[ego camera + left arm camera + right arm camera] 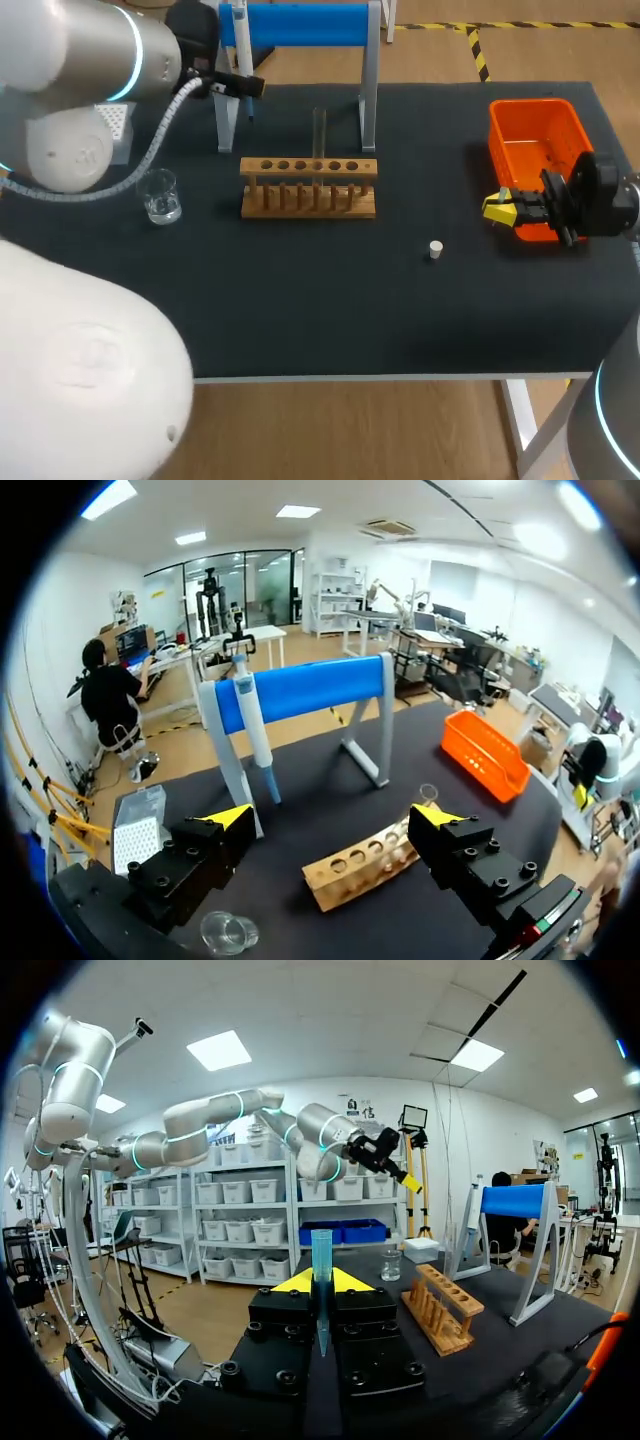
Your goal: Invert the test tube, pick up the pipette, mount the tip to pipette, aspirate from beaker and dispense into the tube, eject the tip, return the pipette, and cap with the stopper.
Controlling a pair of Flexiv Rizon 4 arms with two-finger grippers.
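A blue and white pipette (255, 730) hangs on the blue-barred stand (310, 685). My left gripper (330, 816) is open and empty, a short way in front of it; in the head view it (238, 86) sits by the stand's left post. A clear test tube (319, 135) stands upright in the wooden rack (308, 186). The glass beaker (160, 196) is left of the rack. A small white stopper (435, 249) lies on the mat. My right gripper (321, 1282) is shut on a teal pipette tip (321, 1250) and sits beside the orange bin (535, 150).
A white tip box (117, 124) sits at the far left, behind the beaker. The stand's two legs (368, 100) rise just behind the rack. The black mat (330, 300) runs to the table's front edge.
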